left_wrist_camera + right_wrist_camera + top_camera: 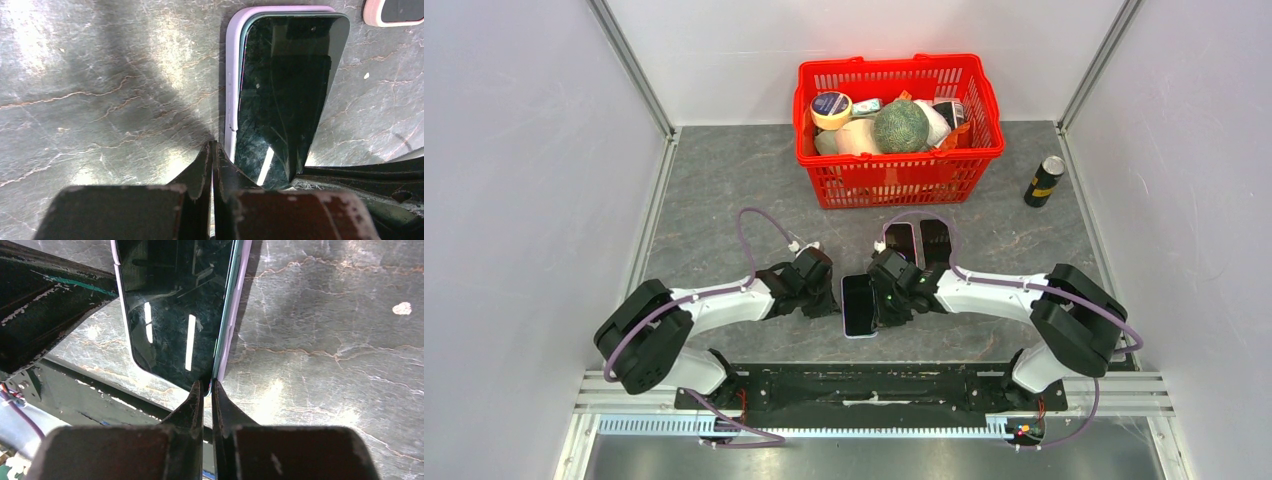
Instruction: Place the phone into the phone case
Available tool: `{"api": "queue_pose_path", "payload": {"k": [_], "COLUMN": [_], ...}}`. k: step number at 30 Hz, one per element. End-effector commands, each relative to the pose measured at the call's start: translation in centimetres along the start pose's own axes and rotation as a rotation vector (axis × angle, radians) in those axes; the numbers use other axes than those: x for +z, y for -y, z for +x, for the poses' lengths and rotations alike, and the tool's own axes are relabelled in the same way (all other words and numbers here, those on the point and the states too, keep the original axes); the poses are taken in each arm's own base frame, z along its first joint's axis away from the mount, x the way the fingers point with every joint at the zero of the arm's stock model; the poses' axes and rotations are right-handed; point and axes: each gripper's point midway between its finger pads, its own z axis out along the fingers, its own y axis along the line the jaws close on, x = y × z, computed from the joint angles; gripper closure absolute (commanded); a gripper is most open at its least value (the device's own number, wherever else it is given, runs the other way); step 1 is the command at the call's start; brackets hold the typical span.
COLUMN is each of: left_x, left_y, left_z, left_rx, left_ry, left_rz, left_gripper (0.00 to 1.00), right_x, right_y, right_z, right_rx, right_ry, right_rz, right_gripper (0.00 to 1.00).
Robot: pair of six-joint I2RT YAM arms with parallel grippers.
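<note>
A phone [858,305] with a dark glossy screen lies face up in a lavender phone case [860,336] on the table between my two grippers. In the left wrist view the case [231,75] shows along the phone's [285,85] left and top edges. My left gripper [212,147] is shut and empty, its tips on the table right beside the case's side [832,298]. My right gripper [206,385] is shut to a thin slit with its tips over the opposite long edge, where the phone [170,300] meets the case [231,315]; I see nothing clamped [882,305].
Two more phones or cases [918,242] lie side by side just beyond the right gripper; a corner of a pink one [395,12] shows in the left wrist view. A red basket [894,62] full of items stands at the back. A dark can [1044,181] stands at the back right.
</note>
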Motion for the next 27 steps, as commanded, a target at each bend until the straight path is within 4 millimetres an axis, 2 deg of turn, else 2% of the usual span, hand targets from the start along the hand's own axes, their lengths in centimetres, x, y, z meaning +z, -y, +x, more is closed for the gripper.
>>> {"api": "queue_pose_path", "payload": {"k": [1,10,18,23,27], "left_x": [0.3,0.4,-0.2,-0.7,-0.6], "left_y": [0.7,0.6,0.7,0.8,0.7], "left_z": [-0.4,-0.5,-1.7,-2.4,-2.7], "left_rx": [-0.011,-0.012,-0.021,-0.025,-0.023], "left_ry": [0.010,0.020,0.068,0.096,0.101], "left_rz": [0.001,-0.005,-0.028,-0.040,-0.059], "left_gripper": [0.98,0.98,0.98,0.98,0.97], "right_x": [1.8,3.6,5.2,4.9,3.0], "right_y": [1.2,1.8,3.1,3.5,2.0], "right_z": [0.8,2.2,3.4,3.3,1.9], "right_rx": [-0.048,-0.112,-0.135,-0.133,-0.142], "right_ry": [0.015,0.000,-0.041,-0.029,0.029], "right_rz": [0.104,0.229,0.325,0.342,0.291], "right_gripper": [1.00,1.00,1.00,1.00,1.00]}}
